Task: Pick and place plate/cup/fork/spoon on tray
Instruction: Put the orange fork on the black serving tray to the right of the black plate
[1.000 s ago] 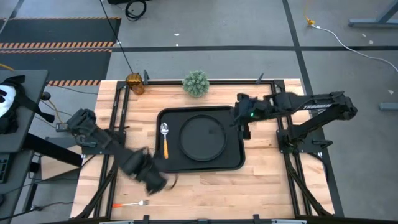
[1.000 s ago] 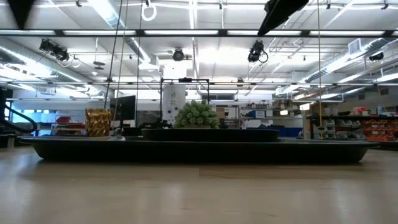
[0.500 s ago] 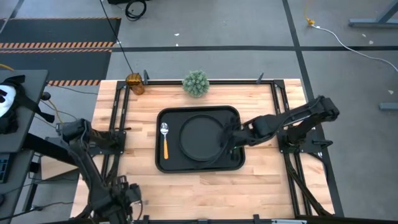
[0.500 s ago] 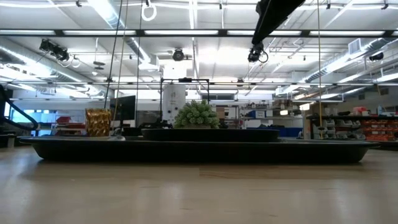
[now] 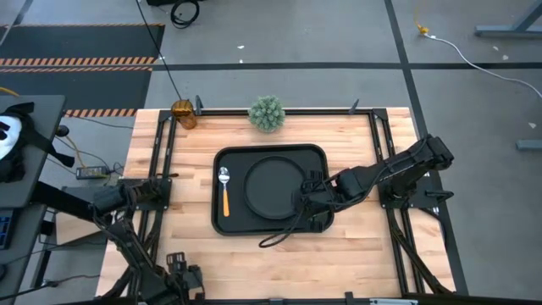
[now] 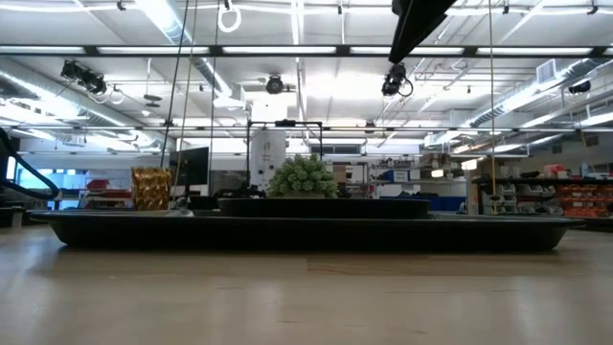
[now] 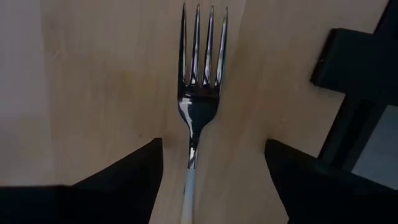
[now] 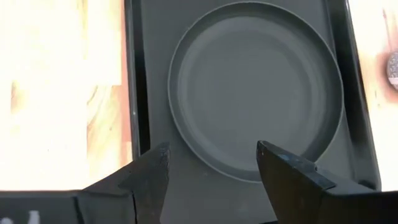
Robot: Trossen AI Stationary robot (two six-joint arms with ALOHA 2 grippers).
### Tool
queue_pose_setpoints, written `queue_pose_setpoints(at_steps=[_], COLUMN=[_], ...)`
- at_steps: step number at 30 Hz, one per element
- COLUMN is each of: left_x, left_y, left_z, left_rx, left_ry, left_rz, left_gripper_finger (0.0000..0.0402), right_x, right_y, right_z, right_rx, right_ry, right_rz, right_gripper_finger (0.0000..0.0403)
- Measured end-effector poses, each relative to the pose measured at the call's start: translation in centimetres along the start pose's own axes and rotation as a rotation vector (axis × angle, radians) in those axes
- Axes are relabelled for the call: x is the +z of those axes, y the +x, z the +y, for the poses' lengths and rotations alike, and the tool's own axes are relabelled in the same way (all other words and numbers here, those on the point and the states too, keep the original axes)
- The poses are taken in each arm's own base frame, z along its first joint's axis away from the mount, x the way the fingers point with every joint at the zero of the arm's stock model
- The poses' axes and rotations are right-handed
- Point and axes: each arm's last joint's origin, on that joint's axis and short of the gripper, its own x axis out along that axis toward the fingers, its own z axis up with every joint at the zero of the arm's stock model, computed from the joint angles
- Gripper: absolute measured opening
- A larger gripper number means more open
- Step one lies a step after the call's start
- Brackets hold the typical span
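The black tray (image 5: 227, 216) lies mid-table. The round black plate (image 5: 275, 186) lies flat in it, and a spoon (image 5: 223, 188) with an orange handle lies on the tray's left part. The amber cup (image 5: 183, 113) stands on the table's far left corner. The fork (image 7: 200, 93) lies flat on the wood at the near left edge. My left gripper (image 5: 185, 275) hovers over the fork, open, a finger on either side of its handle (image 7: 211, 180) without touching it. My right gripper (image 5: 303, 203) is open and empty above the plate's right rim (image 8: 211, 168).
A fuzzy green plant (image 5: 267, 113) stands at the table's far edge beside the cup. A black cable loop (image 5: 279, 235) from the right arm hangs over the tray's near rim. Black frame rails (image 5: 161, 169) run along the table's left and right sides.
My left gripper has swung from beside the tray's near left corner toward the table's near edge and now stands over the fork. My right gripper has gone from the tray's far right corner toward the near edge and a little left, over the plate's right rim.
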Motion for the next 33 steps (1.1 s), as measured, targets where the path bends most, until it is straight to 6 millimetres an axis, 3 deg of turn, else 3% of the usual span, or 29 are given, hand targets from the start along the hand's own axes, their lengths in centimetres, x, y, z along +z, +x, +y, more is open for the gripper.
queue_pose_setpoints(at_steps=[9,14,20,25,29,33], left_x=[-1.2,-2.3,-2.8,-2.8,-2.8,-2.6], left_y=[-1.2,0.1,1.2,1.4,1.6,1.9], left_z=[0.7,0.7,2.6,2.7,2.8,2.9], left_rx=[0.024,-0.166,-0.157,-0.169,-0.154,-0.159], left_ry=[0.007,-0.041,-0.071,-0.034,-0.023,-0.064], left_rz=[-0.004,0.009,-0.011,-0.023,-0.038,-0.015], left_gripper_finger=[0.0271,0.0281,0.0286,0.0283,0.0255,0.0187], right_x=[-0.2,-0.1,-0.1,-0.2,-0.2,-0.2], right_y=[-0.1,0.0,0.0,0.0,0.0,0.0], right_z=[0.4,0.0,0.1,0.1,0.2,0.3], right_rx=[0.006,0.033,0.051,0.071,0.071,0.072], right_ry=[-0.007,0.006,0.008,0.027,0.032,0.029], right_rz=[0.005,0.021,0.029,0.038,0.038,0.039], right_gripper_finger=[0.0244,0.0244,0.0244,0.0244,0.0244,0.0242])
